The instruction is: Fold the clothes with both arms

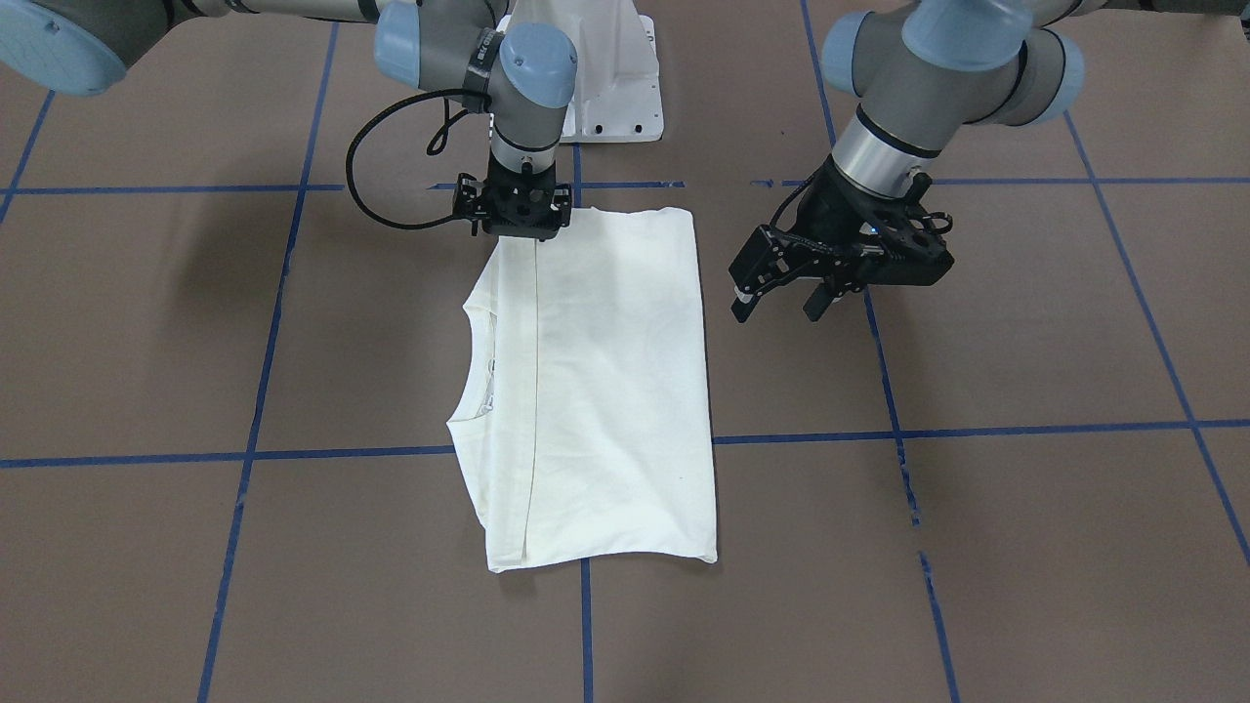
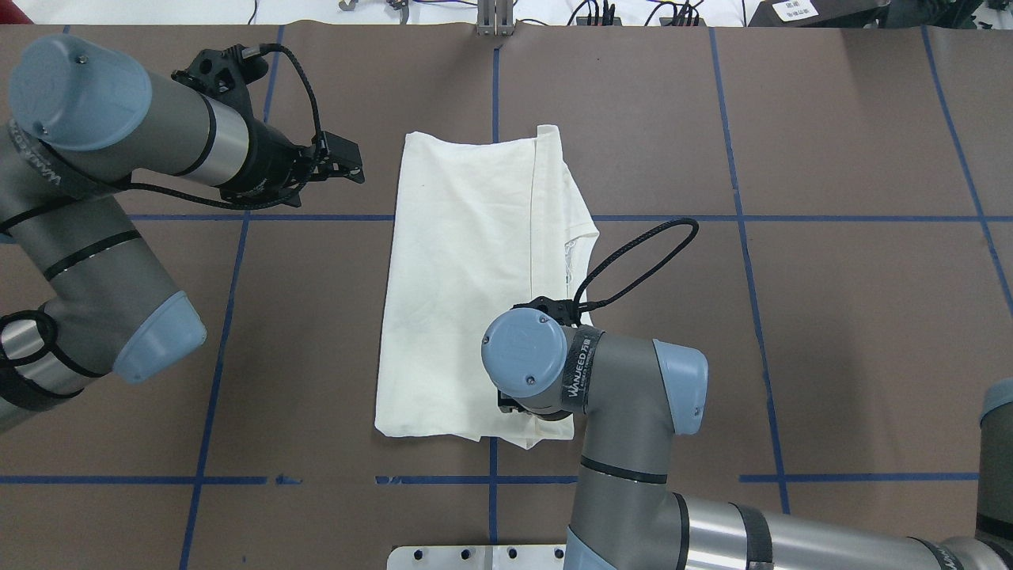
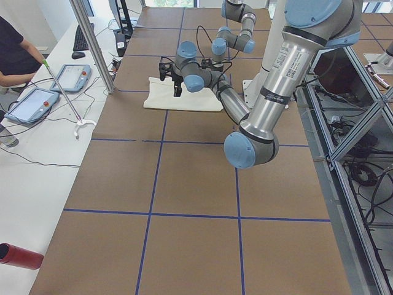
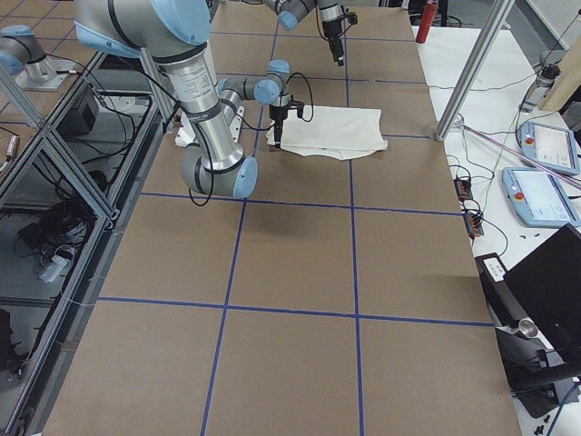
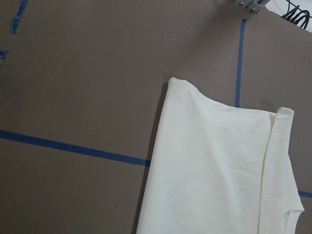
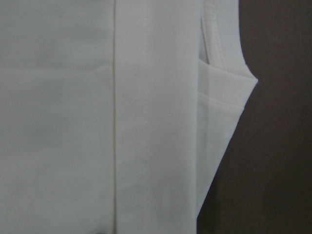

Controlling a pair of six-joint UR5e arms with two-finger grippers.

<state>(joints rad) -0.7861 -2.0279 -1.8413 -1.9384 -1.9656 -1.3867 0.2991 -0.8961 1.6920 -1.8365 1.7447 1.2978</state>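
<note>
The clothes are one cream-white shirt, folded into a long rectangle with its plain side up. A narrow folded strip runs along one long edge, next to the collar. My left gripper hangs open above the bare table beside the shirt, touching nothing. My right gripper points straight down onto the shirt's corner nearest the robot's base. I cannot tell the state of its fingers. The left wrist view shows the shirt's far corner.
Blue tape lines divide the brown table into squares. The white pedestal base stands just behind the shirt. A person sits at a side table with tablets beyond the far edge. An upright metal post stands there.
</note>
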